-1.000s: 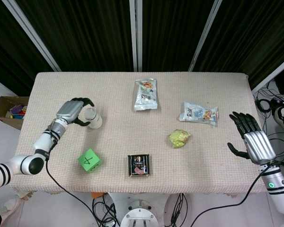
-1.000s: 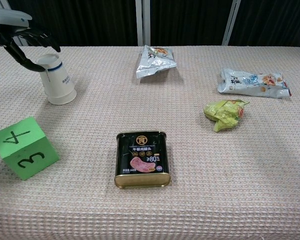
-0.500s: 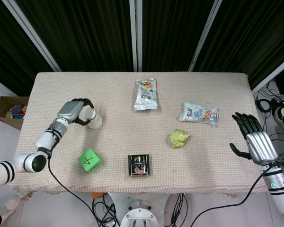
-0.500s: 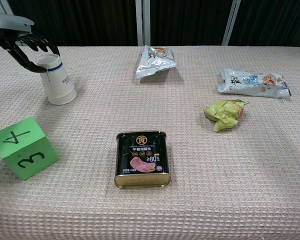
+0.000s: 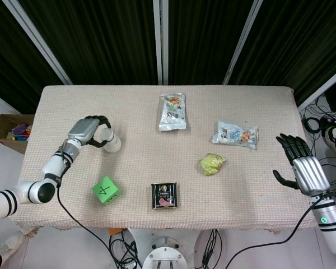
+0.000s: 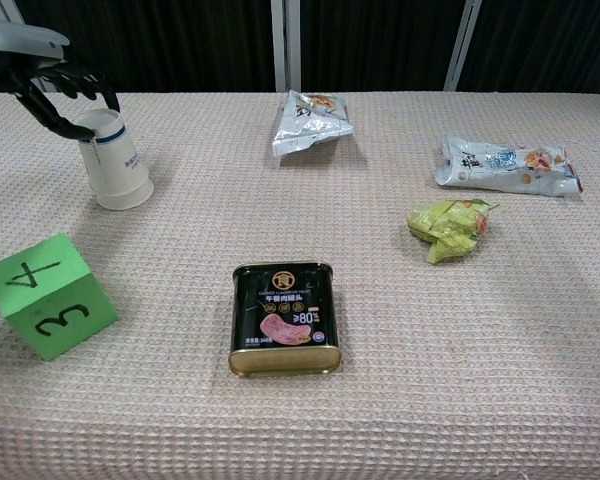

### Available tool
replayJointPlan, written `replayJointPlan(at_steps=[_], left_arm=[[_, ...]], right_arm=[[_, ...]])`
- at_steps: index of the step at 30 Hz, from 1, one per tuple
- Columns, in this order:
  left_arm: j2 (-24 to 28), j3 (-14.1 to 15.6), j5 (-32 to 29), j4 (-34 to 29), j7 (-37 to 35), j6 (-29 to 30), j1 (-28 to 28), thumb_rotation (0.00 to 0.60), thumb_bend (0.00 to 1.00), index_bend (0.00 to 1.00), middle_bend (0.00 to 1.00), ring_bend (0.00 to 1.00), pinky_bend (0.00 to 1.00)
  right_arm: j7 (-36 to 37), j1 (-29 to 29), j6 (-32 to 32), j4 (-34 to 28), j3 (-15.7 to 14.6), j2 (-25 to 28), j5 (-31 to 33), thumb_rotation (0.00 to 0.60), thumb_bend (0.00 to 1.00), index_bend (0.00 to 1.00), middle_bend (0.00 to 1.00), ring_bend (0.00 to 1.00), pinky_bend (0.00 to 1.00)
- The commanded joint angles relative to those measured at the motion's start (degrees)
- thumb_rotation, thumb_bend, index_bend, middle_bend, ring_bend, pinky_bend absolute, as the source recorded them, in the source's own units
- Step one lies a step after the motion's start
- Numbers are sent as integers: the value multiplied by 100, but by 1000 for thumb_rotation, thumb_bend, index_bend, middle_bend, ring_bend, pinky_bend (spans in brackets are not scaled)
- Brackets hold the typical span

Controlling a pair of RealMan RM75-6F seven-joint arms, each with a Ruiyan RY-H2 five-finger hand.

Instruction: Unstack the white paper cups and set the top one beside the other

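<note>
While curled around the raised end of the stacked white paper cups point(image 6: 112, 160), left hand point(image 5: 85, 133) looks to be gripping the top cup only lightly; cannot tell from either view whether fingers point(image 6: 68, 78) truly clamp the wall or merely rest on it. Stack standing upside down, mouth on the table point(image 5: 157, 185), near the left edge, beyond the green numbered cube point(image 6: 48, 295). Blue printed stripe near the top cup's raised base visible in the chest view, fingers placed above it.

Likely failures, judged from this pose:
- Lifting both cups together, if friction between nested walls beats the weight of the lower one; nothing pinning the bottom cup down.
- Crushing or denting the thin paper wall through too hard a squeeze.
- Slipping off, given a grip so high on the tapered end.
- Tipping the stack sideways and rolling it toward the table edge.

Right hand point(image 5: 301, 164) hanging past the right table edge, fingers spread, holding nothing, well apart from the cups and no help as a brace. Luncheon meat tin point(image 6: 284, 317), snack packets point(image 6: 310, 118) and crumpled yellow-green wrapper point(image 6: 450, 226) far enough off to pose little obstruction.
</note>
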Motion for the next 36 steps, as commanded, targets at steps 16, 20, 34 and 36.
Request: replayJointPlan(at_steps=[16, 20, 34, 36], left_arm=[[961, -32, 154, -1005, 276, 322, -25, 600, 373, 388, 169, 124, 125], [882, -49, 71, -1078, 254, 418, -36, 600, 381, 383, 169, 124, 126], [838, -364, 435, -1269, -7, 1061, 144, 600, 403, 376, 169, 124, 126], [963, -405, 473, -1452, 92, 1154, 135, 600, 402, 377, 169, 124, 126]], right_arm=[[155, -56, 102, 85, -9, -36, -95, 600, 266, 57, 58, 0, 0], [215, -88, 138, 131, -25, -42, -111, 600, 266, 57, 58, 0, 0], [362, -231, 310, 233, -59, -12, -141, 600, 266, 57, 58, 0, 0], [370, -235, 310, 243, -59, -16, -144, 600, 266, 57, 58, 0, 0]])
